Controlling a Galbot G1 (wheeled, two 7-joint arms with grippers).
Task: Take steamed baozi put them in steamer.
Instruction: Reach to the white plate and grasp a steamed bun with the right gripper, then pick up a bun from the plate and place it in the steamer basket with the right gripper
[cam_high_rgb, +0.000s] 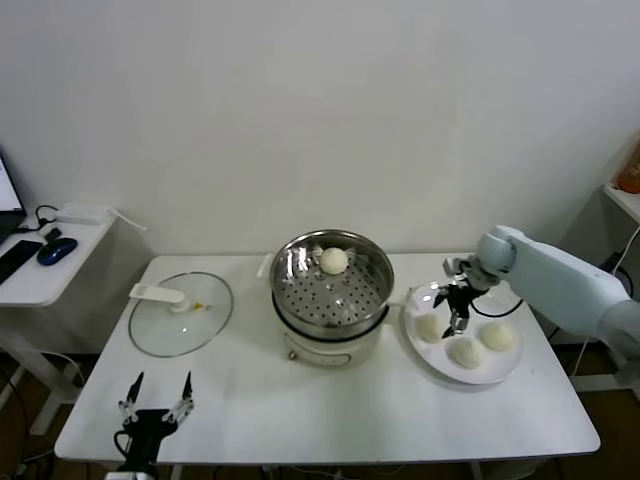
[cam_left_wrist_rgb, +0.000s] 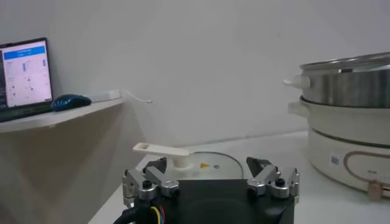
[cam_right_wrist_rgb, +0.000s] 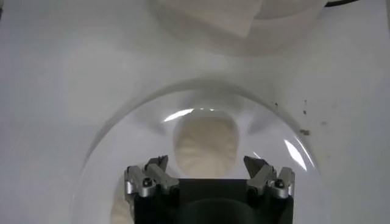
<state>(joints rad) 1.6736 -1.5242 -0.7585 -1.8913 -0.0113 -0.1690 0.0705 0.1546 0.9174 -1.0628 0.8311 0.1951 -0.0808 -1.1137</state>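
Observation:
The shiny steel steamer (cam_high_rgb: 331, 290) stands mid-table on its cream pot base, with one steamed baozi (cam_high_rgb: 334, 261) inside at its far side. Three more cream-white baozi (cam_high_rgb: 430, 327) (cam_high_rgb: 466, 352) (cam_high_rgb: 497, 336) lie on a white plate (cam_high_rgb: 490, 374) to the steamer's right. My right gripper (cam_high_rgb: 455, 308) hovers open just above the plate's left bun, pointing down. In the right wrist view that bun (cam_right_wrist_rgb: 205, 145) sits between and beyond the spread fingers (cam_right_wrist_rgb: 155, 167), untouched. My left gripper (cam_high_rgb: 157, 405) rests open near the table's front left corner, holding nothing.
A flat glass lid (cam_high_rgb: 181, 313) with a white handle lies left of the steamer, also seen ahead of the left gripper (cam_left_wrist_rgb: 207, 167). A side desk (cam_high_rgb: 45, 272) with a mouse and keyboard stands at far left. A shelf edge (cam_high_rgb: 622, 198) is at far right.

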